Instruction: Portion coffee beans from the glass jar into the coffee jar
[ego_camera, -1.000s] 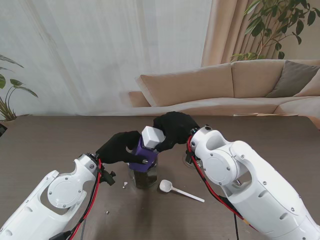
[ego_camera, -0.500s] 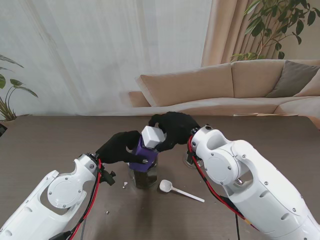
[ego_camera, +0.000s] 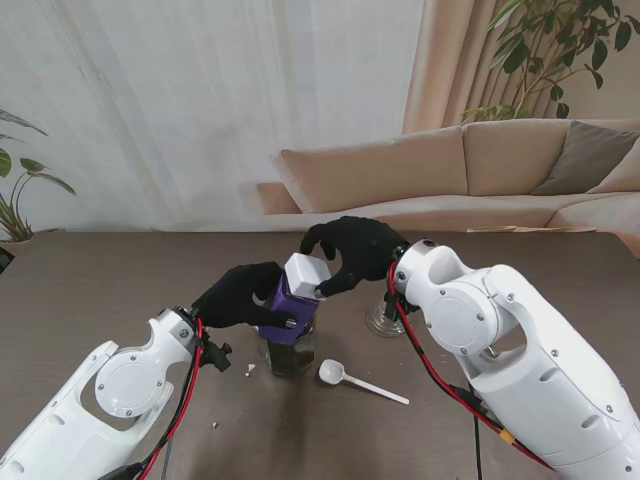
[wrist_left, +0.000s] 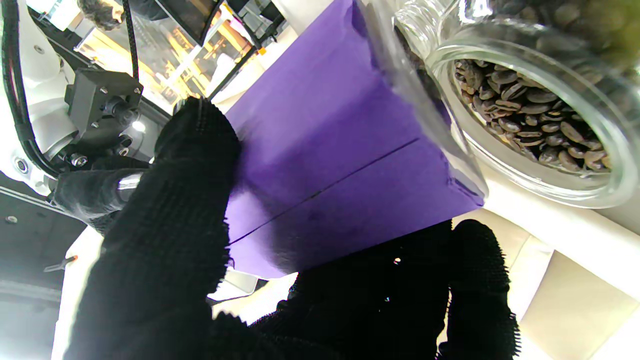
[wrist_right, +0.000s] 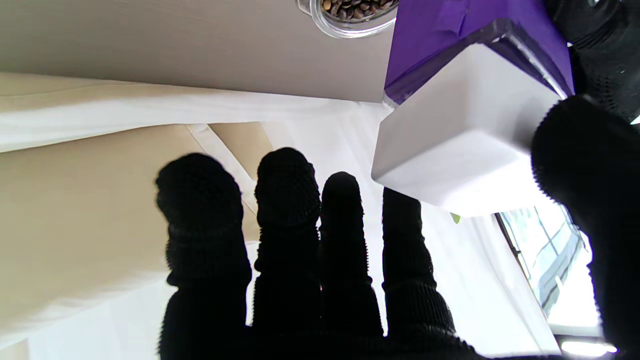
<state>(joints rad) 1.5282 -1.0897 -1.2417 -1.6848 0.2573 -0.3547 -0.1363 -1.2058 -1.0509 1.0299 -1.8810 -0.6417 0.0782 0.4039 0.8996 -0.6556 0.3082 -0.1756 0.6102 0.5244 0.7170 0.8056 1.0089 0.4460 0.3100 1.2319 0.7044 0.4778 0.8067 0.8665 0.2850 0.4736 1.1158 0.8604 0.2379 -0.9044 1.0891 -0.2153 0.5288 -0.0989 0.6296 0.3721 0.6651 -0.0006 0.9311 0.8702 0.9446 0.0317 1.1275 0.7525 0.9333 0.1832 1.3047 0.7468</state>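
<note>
The left hand (ego_camera: 240, 293) has its fingers (wrist_left: 165, 240) clamped round the purple-wrapped coffee jar (ego_camera: 289, 305), tilted over the bean-filled glass jar (ego_camera: 290, 350) near the tabletop's middle; the right hand (ego_camera: 355, 252) spreads its fingers (wrist_right: 287, 210) apart, thumb seemingly touching the jar's white lid (ego_camera: 306, 274); a white spoon (ego_camera: 345, 377) lies just right of the glass jar.

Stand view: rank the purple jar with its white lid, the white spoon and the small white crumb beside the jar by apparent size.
1. Purple jar, largest.
2. White spoon.
3. White crumb, smallest.
</note>
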